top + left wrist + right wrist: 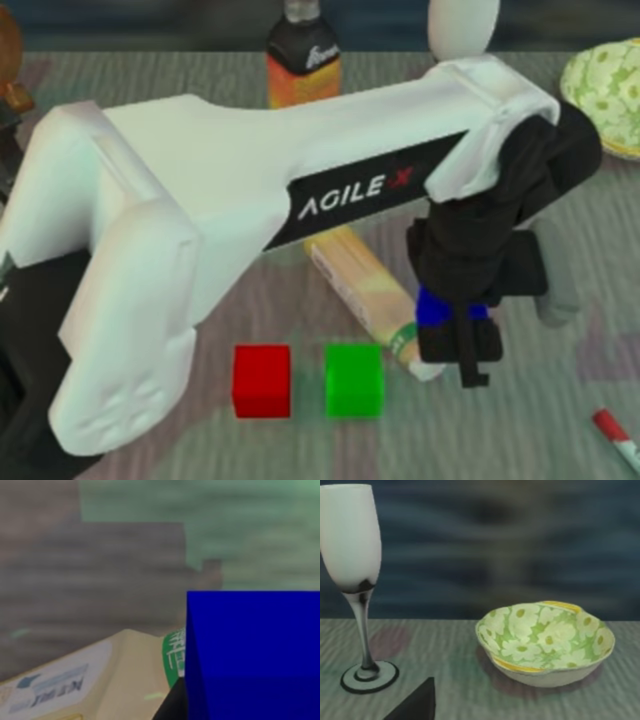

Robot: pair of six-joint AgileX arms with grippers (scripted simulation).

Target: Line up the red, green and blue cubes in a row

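Gripping deep-blue cube (437, 306), left gripper (455, 325) beside green cube (353, 379).

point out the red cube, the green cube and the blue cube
red cube (262, 378), top view, middle of its top face
green cube (353, 378), top view, middle of its top face
blue cube (255, 655), left wrist view, its big front face

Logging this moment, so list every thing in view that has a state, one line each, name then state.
red cube: resting on the table, leftmost in the row.
green cube: resting beside the red one, a gap between them.
blue cube: held in the left gripper.
cream tube: lying on its side.
bottle: upright.
glass: upright.
flowered bowl: upright, nothing visible inside.
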